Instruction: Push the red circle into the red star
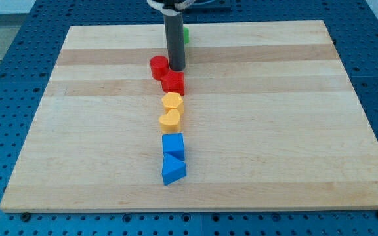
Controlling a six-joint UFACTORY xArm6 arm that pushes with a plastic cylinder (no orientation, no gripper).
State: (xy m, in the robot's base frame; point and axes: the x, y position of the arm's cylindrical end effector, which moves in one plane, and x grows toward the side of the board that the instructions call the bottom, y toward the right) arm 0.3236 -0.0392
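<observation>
The red circle [158, 67] lies on the wooden board [274, 131] near the view's top centre. The red star [173, 82] sits just below and to the right of it, touching or nearly touching it. My tip [177, 69] stands right beside the red circle on its right side and just above the red star. The dark rod rises from there to the view's top edge.
Below the red star runs a column of blocks: a yellow block [172, 101], a yellow heart [170, 119], a blue cube [173, 144] and a blue triangle [172, 170]. A green block [186, 35] shows partly behind the rod.
</observation>
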